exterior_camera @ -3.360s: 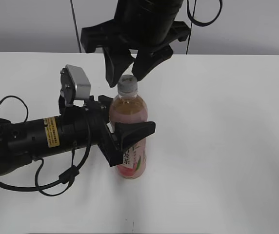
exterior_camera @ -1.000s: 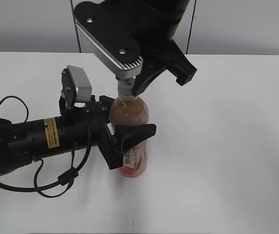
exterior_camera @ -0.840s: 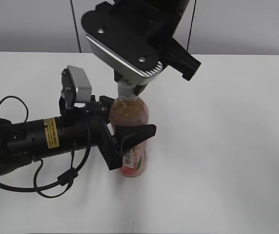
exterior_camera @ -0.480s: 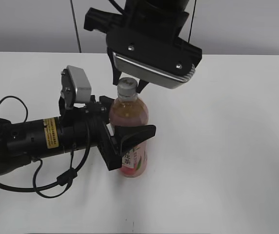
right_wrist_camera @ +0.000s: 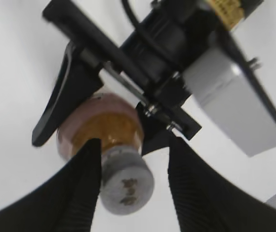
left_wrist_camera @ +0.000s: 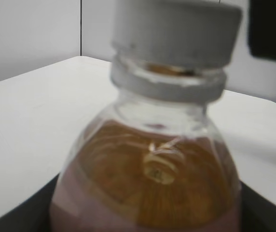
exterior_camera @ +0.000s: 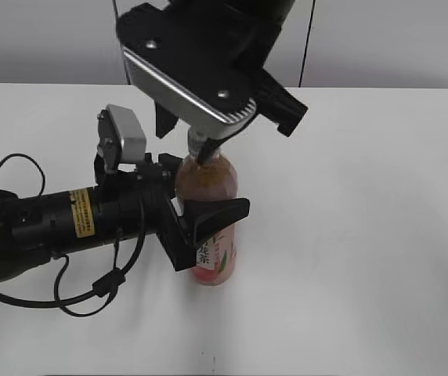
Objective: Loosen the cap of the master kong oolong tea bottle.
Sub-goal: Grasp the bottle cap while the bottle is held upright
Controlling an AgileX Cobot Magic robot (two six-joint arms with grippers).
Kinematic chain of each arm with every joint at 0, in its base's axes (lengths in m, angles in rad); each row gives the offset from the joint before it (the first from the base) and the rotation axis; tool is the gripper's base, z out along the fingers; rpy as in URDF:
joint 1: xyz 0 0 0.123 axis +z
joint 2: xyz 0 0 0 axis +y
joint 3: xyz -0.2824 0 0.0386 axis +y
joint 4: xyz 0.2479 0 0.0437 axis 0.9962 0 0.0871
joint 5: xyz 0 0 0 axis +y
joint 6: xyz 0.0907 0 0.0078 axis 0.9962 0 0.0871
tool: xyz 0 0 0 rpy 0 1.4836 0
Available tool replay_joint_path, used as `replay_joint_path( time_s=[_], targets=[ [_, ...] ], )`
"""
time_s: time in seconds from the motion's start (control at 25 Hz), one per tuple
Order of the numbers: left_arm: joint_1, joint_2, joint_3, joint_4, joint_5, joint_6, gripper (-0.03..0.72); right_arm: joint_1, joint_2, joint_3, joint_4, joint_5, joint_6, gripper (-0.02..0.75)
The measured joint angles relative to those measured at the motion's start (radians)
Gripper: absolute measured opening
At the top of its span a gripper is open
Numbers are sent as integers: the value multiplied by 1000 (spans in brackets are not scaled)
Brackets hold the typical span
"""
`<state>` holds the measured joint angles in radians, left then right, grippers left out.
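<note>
The slim clear plastic bottle of amber tea with a pink label (exterior_camera: 211, 211) stands upright mid-table, clamped around its body by the left gripper (exterior_camera: 208, 227). Its small round white ribbed cap (right_wrist_camera: 127, 187) sits between the right gripper's (right_wrist_camera: 133, 186) fingers, one touching it and the other slightly apart. The white table (exterior_camera: 365, 235) lies open to the right.

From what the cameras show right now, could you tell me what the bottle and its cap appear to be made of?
The master kong oolong tea bottle looks like clear glossy plastic: amber tea shows through the wall, with highlights on its shoulder. The cap seems matte white-grey plastic, opaque, with a small dark mark on top. The label is probably printed film.
</note>
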<state>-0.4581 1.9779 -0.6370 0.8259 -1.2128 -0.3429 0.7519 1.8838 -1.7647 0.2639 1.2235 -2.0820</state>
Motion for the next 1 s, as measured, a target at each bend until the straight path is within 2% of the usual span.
replay_joint_path(
  time_s=[0.24, 0.36, 0.56, 0.76, 1.0],
  targets=[
    [0, 0, 0, 1, 1, 0, 456, 3, -1, -7, 21, 0, 296, 457],
    [0, 0, 0, 1, 1, 0, 456, 3, -2, -20, 22, 0, 527, 494],
    [0, 0, 0, 3, 1, 0, 456, 3, -13, -64, 17, 0, 1042, 568],
    [0, 0, 0, 3, 1, 0, 456, 3, -20, -121, -33, 0, 1546, 582],
    [0, 0, 0, 3, 1, 0, 456, 3, -20, -122, -111, 0, 1931, 585]
  ],
)
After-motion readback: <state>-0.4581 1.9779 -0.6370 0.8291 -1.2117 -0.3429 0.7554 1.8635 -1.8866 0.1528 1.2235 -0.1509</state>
